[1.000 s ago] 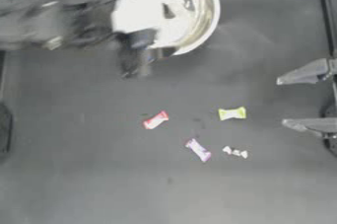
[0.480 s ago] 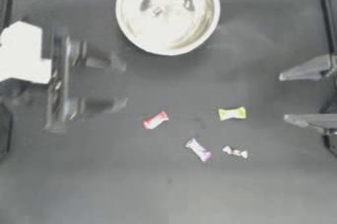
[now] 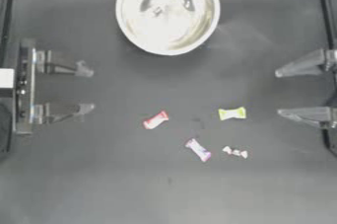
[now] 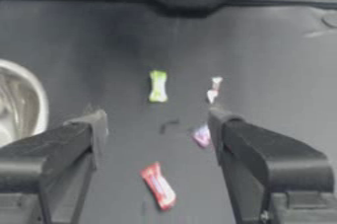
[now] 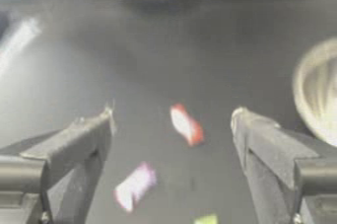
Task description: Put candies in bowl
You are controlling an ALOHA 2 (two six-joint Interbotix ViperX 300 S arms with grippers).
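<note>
The big shiny bowl (image 3: 167, 12) sits at the far edge of the dark desk (image 3: 99, 178). Something small may lie inside it, but the shine makes it hard to tell.

Four candies lie on the desk, well apart from the bowl. The red candy (image 3: 155, 120) is nearest the left side. The yellow-green candy (image 3: 231, 114) is closer to the right side. The purple candy (image 3: 198, 149) and a small whitish candy (image 3: 235, 152) lie near each other.

The left hand (image 3: 84, 88) waits at the left side of the desk. It is wide open and holds nothing. It faces the candies, with the red one nearest, so that one looks like the easy pick.

The right hand (image 3: 282, 93) rests at the right edge, also wide open and holding nothing.
</note>
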